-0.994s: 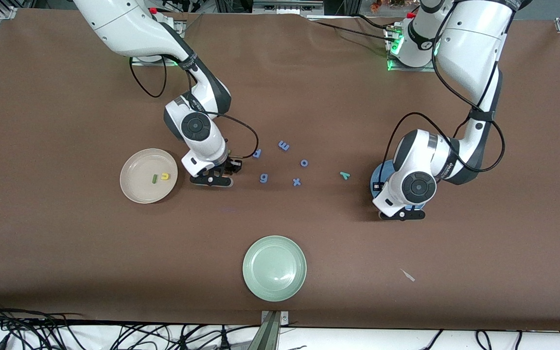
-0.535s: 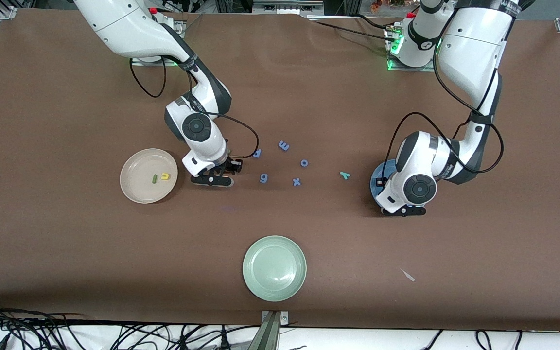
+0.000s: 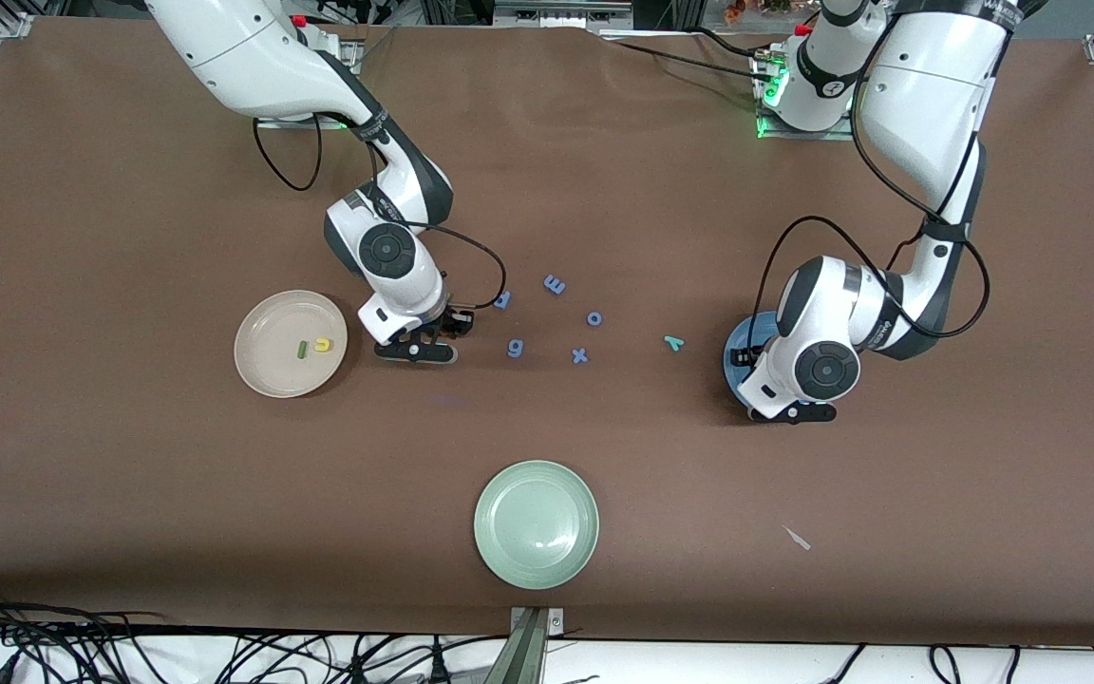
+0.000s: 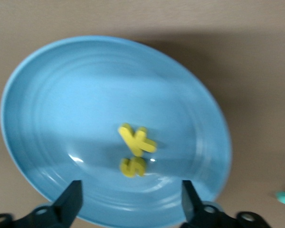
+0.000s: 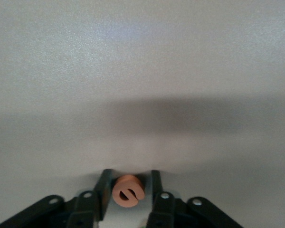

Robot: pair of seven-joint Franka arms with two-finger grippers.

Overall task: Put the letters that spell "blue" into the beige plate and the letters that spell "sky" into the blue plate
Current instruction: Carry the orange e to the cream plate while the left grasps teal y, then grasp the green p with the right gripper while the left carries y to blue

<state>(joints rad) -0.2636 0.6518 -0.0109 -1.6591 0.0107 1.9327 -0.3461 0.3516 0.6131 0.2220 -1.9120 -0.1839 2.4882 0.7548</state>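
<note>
While the left gripper [image 4: 130, 202] hangs over the blue plate [image 4: 47, 95] with jaws apart, a yellow k [image 4: 137, 139] and yellow s [image 4: 133, 166] lie inside. Beside the beige plate [image 3: 262, 328], holding a dark green l [image 3: 301, 350] and yellow u [image 3: 322, 345], the right gripper [image 5: 128, 190] is closing around an orange e [image 5: 127, 191]. A teal y [image 3: 672, 343] and the pale green plate [image 3: 536, 523] rest on the brown table [image 3: 129, 494].

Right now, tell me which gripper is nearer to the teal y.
Left. The left gripper hangs open over the blue plate, beside the teal y. The right gripper is at the orange e, near the beige plate, past the blue letters.
</note>
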